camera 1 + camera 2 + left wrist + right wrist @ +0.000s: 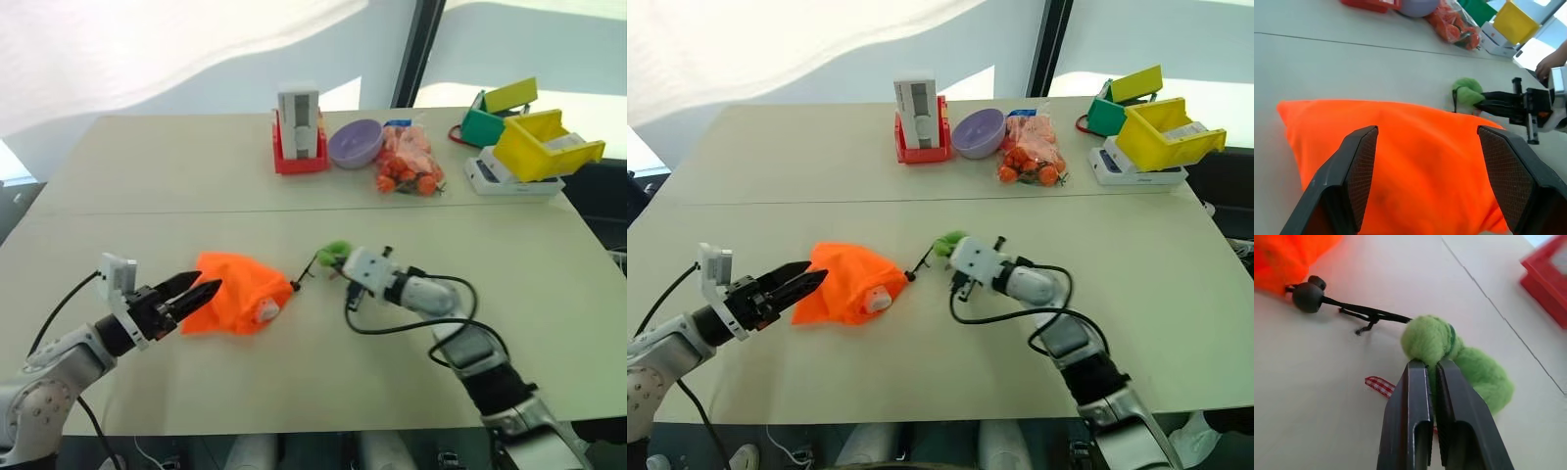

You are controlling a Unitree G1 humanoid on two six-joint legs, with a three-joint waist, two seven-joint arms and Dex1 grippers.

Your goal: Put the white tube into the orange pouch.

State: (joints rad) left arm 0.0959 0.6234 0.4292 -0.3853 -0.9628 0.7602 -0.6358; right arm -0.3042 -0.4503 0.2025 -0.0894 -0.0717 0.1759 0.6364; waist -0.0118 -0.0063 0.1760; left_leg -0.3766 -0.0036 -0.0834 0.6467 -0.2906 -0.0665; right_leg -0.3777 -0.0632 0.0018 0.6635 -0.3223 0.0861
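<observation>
The orange pouch (235, 289) lies slumped on the table in front of me. A small white end, the white tube (878, 299), pokes out of its mouth on the right side. My left gripper (203, 289) is open at the pouch's left edge; in the left wrist view its fingers (1359, 171) stand wide on either side of the orange fabric. The pouch's black cord (1366, 312) runs to a fuzzy lime-green toggle (1449, 347). My right gripper (1431, 364) is shut on that toggle, pinching its fluff just right of the pouch.
Along the far edge stand a red holder with a grey-white box (299, 132), a purple bowl (355, 144), a clear bag of orange lumps (409, 162), and green (485, 122) and yellow bins (544, 145). A person's hand (1552, 61) shows near the bins.
</observation>
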